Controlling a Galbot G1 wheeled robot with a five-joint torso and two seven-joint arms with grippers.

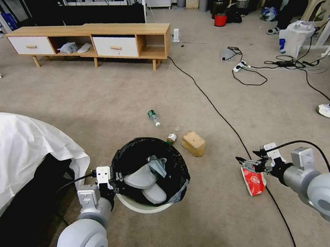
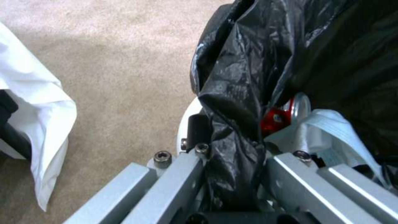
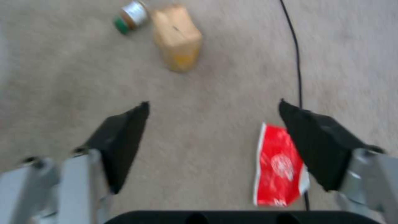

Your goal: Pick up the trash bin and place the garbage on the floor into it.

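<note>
Packet (image 1: 253, 181) flat on floor (image 1: 113, 97), right of bin (image 1: 141, 207), long axis running away from robot | right pincer (image 3: 213, 143) released, well above it, packet under its one finger | left pincer (image 2: 232, 174) clenched on bin rim.

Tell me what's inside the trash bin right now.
Inside the trash bin, the left wrist view shows a crushed red can and pale blue tissue. The black bag hides anything lower.
</note>
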